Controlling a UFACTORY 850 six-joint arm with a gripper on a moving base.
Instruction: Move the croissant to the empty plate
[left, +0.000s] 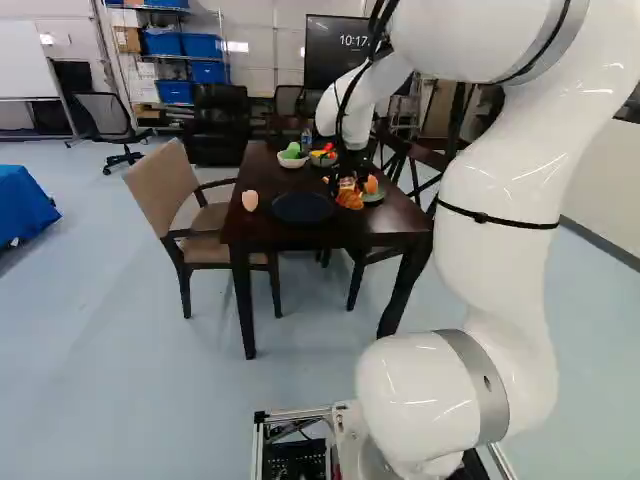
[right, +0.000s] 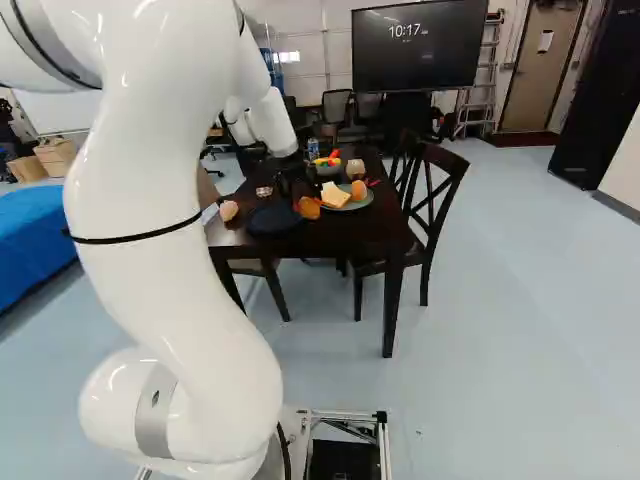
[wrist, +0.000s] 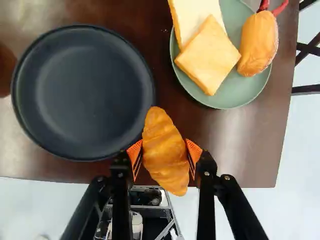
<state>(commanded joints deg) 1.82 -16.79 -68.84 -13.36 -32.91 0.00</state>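
In the left base view my gripper is over the table's near part, with the croissant at its tips. The wrist view shows the gripper shut on the croissant, an orange pad pressing each side. The empty dark plate lies beside the croissant, whose far end reaches close to its rim; whether they touch I cannot tell. In the right base view the dark plate is left of the croissant.
A green plate holds bread slices and a bun. Bowls stand farther back on the table. An egg-like item sits by the dark plate. Chairs flank the table.
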